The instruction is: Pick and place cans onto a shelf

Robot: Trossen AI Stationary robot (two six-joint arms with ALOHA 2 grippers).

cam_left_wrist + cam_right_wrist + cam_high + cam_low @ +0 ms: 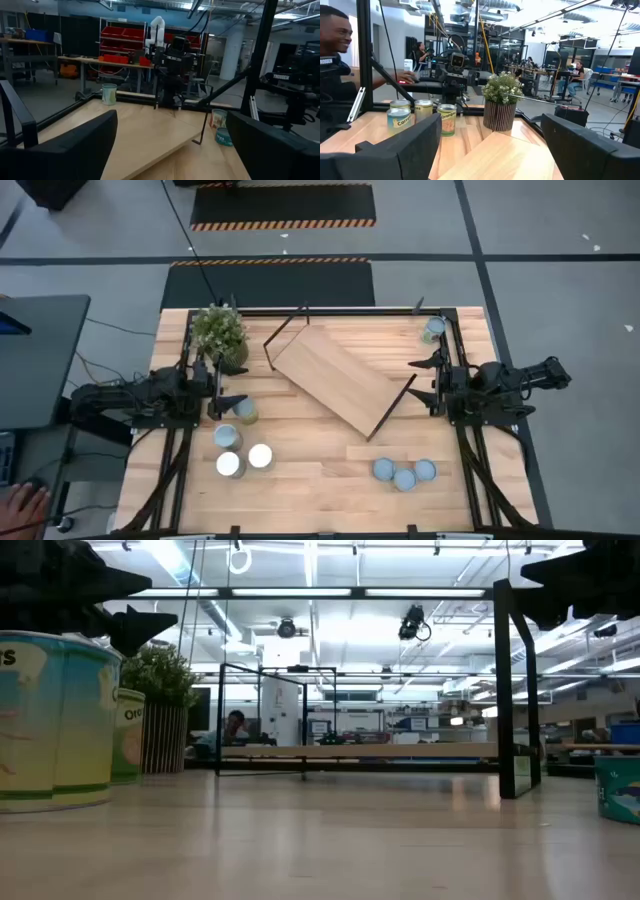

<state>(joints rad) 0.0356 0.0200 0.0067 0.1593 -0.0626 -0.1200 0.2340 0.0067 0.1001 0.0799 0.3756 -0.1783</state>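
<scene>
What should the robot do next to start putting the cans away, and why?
Probably lower the left gripper onto the nearest can. Both grippers are open and hold nothing, the shelf is still bare, and that can sits right beside the left gripper's fingers. The right gripper waits by the shelf's other end.

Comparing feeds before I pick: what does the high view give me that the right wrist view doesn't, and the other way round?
Only the high view shows the three cans near the right arm, the lone can at the far corner, and both the left gripper and the right gripper, open and empty. Only the right wrist view shows people in the room behind. Both show the shelf, the plant and the left-side cans.
</scene>
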